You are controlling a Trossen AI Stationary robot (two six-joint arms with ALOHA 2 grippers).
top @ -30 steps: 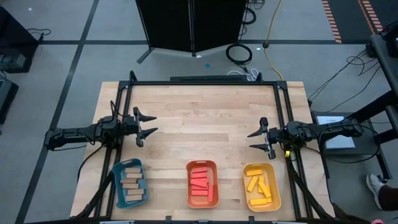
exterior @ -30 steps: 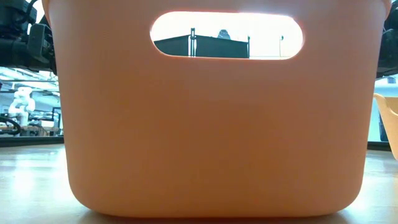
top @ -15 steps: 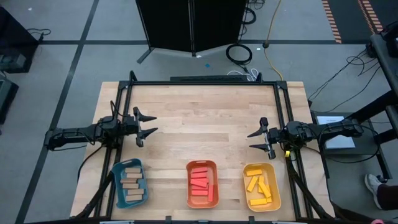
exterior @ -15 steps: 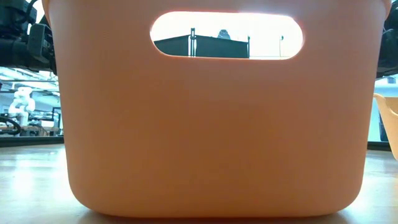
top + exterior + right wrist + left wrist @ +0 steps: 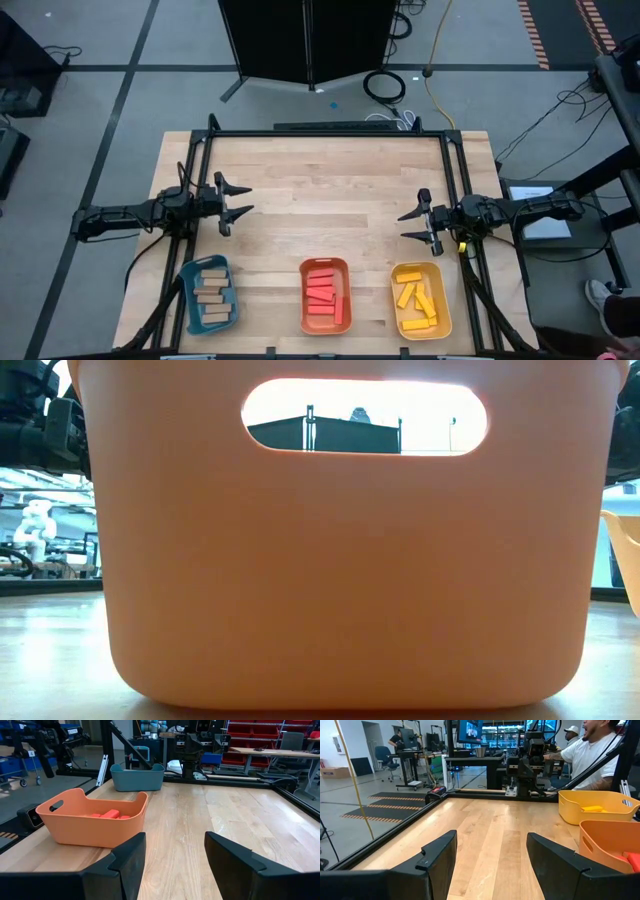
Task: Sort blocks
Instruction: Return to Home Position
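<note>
Wooden table (image 5: 330,190) is lying bare across its middle, with every visible block sitting in a tray along the 6 o'clock edge: tan blocks (image 5: 210,290) in the blue tray (image 5: 185,296), red blocks (image 5: 322,295) in the orange tray (image 5: 304,296), yellow blocks (image 5: 415,300) in the yellow tray (image 5: 394,300). Left gripper (image 5: 237,203) is hovering at 9 o'clock and right gripper (image 5: 410,227) at 3 o'clock, both with fingers spread apart and holding nothing. Judged advice: to finish cleanly, the arms should be drawing back level, keeping clear of the tray rims.

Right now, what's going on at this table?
Nothing is being handled. The left gripper and right gripper both hang open and empty above the wooden table, one at each side. Small flat tan wooden blocks lie in the blue rounded plastic tray, red blocks in the orange tray, yellow blocks in the yellow tray.
</note>
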